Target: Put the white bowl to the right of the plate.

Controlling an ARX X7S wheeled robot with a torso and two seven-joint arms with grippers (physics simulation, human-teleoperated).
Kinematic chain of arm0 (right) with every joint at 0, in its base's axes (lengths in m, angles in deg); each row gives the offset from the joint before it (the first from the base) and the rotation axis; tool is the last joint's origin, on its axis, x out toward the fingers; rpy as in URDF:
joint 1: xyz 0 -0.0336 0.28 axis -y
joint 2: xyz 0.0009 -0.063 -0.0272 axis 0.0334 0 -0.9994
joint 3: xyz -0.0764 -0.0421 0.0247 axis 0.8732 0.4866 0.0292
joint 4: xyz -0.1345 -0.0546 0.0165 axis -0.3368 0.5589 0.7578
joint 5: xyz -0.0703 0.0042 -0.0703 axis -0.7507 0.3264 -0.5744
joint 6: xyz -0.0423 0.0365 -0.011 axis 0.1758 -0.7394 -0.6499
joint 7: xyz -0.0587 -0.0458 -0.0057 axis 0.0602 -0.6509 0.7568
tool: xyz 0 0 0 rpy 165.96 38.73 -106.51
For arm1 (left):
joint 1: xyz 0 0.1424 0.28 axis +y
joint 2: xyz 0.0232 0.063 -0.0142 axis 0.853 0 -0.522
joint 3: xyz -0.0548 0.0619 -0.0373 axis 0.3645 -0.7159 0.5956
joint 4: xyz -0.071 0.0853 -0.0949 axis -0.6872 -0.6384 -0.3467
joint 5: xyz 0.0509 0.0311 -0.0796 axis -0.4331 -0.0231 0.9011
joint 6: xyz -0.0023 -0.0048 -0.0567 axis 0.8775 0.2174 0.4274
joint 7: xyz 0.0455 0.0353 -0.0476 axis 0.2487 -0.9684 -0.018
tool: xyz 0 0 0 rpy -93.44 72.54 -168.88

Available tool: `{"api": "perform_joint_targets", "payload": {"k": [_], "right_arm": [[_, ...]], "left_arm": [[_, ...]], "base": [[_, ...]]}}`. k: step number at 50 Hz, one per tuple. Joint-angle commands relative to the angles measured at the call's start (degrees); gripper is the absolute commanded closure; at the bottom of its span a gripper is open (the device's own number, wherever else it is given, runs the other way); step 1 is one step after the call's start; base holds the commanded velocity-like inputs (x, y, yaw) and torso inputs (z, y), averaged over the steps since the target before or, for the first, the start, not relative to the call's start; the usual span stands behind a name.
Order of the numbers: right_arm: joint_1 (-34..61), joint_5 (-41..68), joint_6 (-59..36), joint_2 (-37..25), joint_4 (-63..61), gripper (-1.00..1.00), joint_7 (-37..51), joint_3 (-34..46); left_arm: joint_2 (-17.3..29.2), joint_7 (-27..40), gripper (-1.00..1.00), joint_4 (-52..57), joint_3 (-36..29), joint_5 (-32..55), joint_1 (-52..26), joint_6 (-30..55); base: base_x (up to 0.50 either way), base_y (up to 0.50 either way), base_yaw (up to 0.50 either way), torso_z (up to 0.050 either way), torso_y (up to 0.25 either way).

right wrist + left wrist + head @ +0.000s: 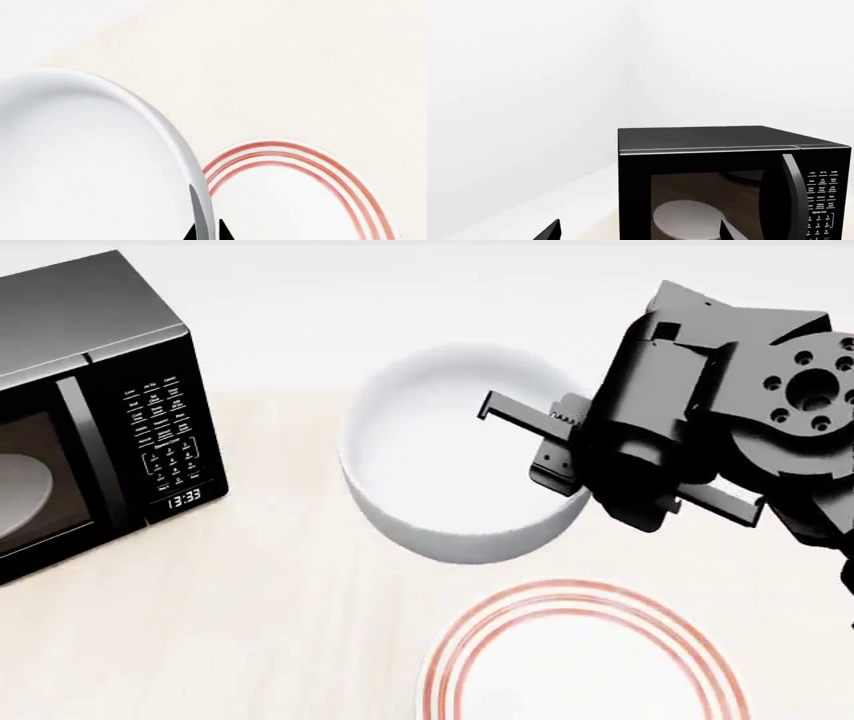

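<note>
The white bowl (454,470) is a deep, plain, glossy bowl, seen in the head view beyond the plate. My right gripper (567,455) is at its right rim. In the right wrist view the gripper (207,231) has its two dark fingertips pinched on either side of the bowl's rim (87,165). The plate (581,660), white with thin red-orange rings, lies near the front and is cut off by the frame edge; it also shows in the right wrist view (287,200). My left gripper (637,232) is open, facing the microwave, holding nothing.
A black microwave (94,420) stands at the left with its door shut and a pale disc behind the glass (687,220). The light wooden counter (240,620) runs to a white wall behind.
</note>
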Motion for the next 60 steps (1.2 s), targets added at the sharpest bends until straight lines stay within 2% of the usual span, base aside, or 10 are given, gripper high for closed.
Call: {"api": "perform_joint_targets", "payload": {"k": [1, 8, 25, 34, 60], "right_arm": [[-0.32, -2.04, -0.92, -4.36, 4.2, 1.0, -2.77, -0.12], [-0.29, -1.43, -1.46, -8.01, 6.87, 1.0, -3.49, -0.5], [-0.91, -1.27, -4.27, -11.48, 18.13, 1.0, -6.51, 0.14], [-2.29, 0.97, -0.43, -18.19, 12.12, 1.0, -3.1, -1.93], [-3.97, 1.48, 1.85, -26.03, 11.58, 1.0, -0.15, -2.44]], "left_arm": [[0.19, 0.38, -1.0, -0.48, -0.84, -0.58, -0.33, 0.1], [0.29, 0.72, -1.0, -0.77, -1.19, -1.0, -0.45, 0.09], [0.48, 1.11, -1.0, -0.62, -2.15, -1.42, -0.45, 0.17], [0.56, 1.19, -1.0, -0.82, -2.93, -1.65, -0.69, 0.12], [0.94, 1.64, -1.0, -1.02, -4.88, -2.4, -1.25, 0.4]], "base": [[0.0, 0.0, 0.0, 0.0, 0.0], [0.0, 0.0, 0.0, 0.0, 0.001], [0.0, 0.0, 0.0, 0.0, 0.001], [0.0, 0.0, 0.0, 0.0, 0.0], [0.0, 0.0, 0.0, 0.0, 0.0]]}}
